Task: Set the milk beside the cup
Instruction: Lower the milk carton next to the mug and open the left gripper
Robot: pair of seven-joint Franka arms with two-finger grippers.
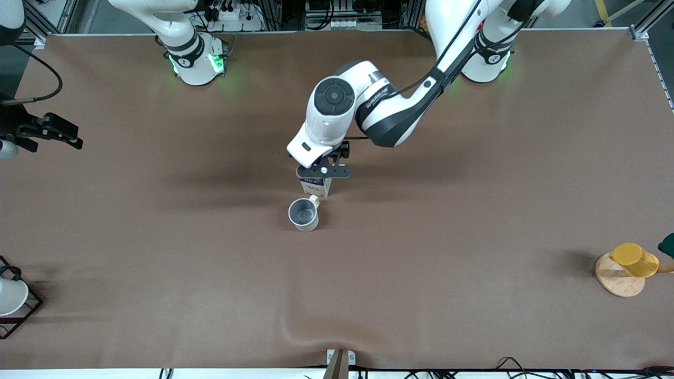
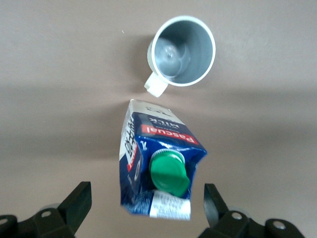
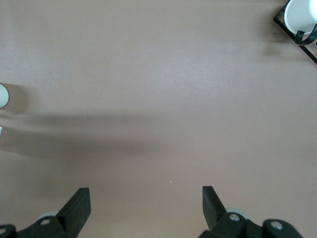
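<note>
The milk [image 1: 316, 187], a dark-blue carton with a green cap, stands upright on the brown table. It is just farther from the front camera than the cup [image 1: 304, 214], close to the cup's cream handle. My left gripper [image 1: 322, 171] is right above the carton. In the left wrist view the milk [image 2: 158, 168] sits between the fingers of the left gripper [image 2: 146, 194], which are wide open and clear of its sides. The cup [image 2: 182, 49] is upright and empty. My right gripper [image 1: 50, 129] waits open and empty over bare table at the right arm's end, as its wrist view shows [image 3: 143, 208].
A yellow cup [image 1: 634, 259] hangs on a wooden mug stand with a round base at the left arm's end. A white cup in a black wire rack [image 1: 10, 297] sits at the right arm's end, near the front edge, and also shows in the right wrist view [image 3: 302, 15].
</note>
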